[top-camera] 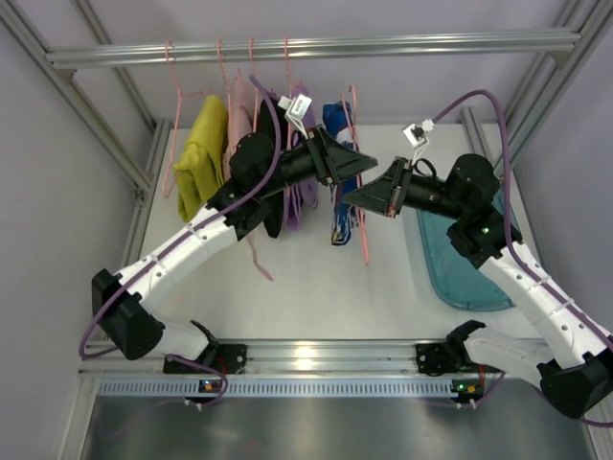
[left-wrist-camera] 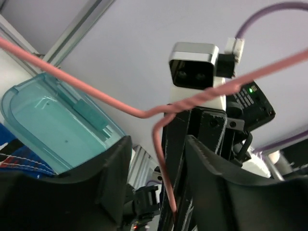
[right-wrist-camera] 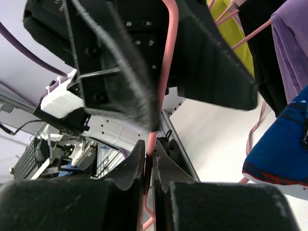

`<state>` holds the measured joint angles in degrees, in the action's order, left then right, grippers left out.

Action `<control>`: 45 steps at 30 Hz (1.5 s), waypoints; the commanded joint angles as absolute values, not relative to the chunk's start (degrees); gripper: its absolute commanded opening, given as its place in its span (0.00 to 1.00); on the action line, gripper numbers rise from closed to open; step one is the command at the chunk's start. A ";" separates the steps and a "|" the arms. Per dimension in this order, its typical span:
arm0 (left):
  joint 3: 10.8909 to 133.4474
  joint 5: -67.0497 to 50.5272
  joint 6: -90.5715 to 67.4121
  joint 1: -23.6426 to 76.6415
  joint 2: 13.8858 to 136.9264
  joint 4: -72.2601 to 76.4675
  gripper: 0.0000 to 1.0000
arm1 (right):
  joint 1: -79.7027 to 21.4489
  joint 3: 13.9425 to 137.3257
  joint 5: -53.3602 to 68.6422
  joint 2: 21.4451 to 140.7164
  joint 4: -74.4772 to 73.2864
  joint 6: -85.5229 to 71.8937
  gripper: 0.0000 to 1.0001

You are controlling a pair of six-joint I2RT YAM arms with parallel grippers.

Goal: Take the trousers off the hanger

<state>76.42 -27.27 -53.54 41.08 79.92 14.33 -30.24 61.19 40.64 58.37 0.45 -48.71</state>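
The blue patterned trousers (top-camera: 336, 123) hang on a pink hanger (top-camera: 364, 238) among the other garments below the rail (top-camera: 316, 46), so nothing is off yet. The right gripper (right-wrist-camera: 150, 148) is pinched shut on the hanger's wire. The left gripper (left-wrist-camera: 158, 144) has its jaws apart with the same wire running between them, not clamped as far as its wrist view shows. The hanger seems to be only just secured, and sliding the trousers free is all left to do. The arms hide how the trousers drape over the hanger. Whether its hook sits on the rail cannot be made out.
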 commanded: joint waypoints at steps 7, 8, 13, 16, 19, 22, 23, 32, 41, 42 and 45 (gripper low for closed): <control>76.73 -24.00 -62.13 40.96 80.51 24.52 0.00 | -30.32 62.32 36.92 53.88 14.59 -38.85 0.00; 76.90 -24.26 -62.49 40.96 80.59 24.61 0.00 | -30.41 61.71 36.22 53.18 14.59 -38.24 0.00; 77.96 -25.49 -64.95 40.96 80.68 24.35 0.00 | -30.06 58.27 30.08 50.19 11.70 -29.11 0.38; 79.10 -25.75 -66.00 40.70 80.68 23.82 0.00 | -29.97 56.52 23.39 46.85 8.80 -19.45 0.59; 80.59 -26.45 -67.32 40.17 81.38 23.12 0.00 | -29.71 53.62 19.17 43.25 7.30 -10.30 0.68; 82.00 -27.59 -68.64 40.08 82.17 22.76 0.00 | -29.62 49.84 16.61 39.47 5.81 -4.85 0.70; 82.35 -27.86 -68.82 40.08 82.35 22.85 0.00 | -29.62 48.79 16.61 37.64 4.41 -3.70 0.70; 87.71 -30.14 -68.91 40.17 85.16 23.55 0.00 | -29.62 30.16 15.03 25.76 9.92 7.29 0.82; 88.86 -29.36 -69.17 40.17 85.69 22.94 0.00 | -29.79 30.32 17.14 35.84 21.00 7.47 0.78; 88.86 -29.18 -69.26 40.17 85.69 22.85 0.00 | -29.79 30.76 17.23 36.90 21.88 7.73 0.75; 88.94 -29.09 -69.61 40.17 85.61 22.85 0.00 | -29.97 31.99 17.40 40.33 24.25 7.12 0.73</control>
<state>84.33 -29.28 -69.78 40.18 87.24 12.32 -29.95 28.64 16.29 37.98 16.32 6.44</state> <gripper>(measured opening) 0.066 0.733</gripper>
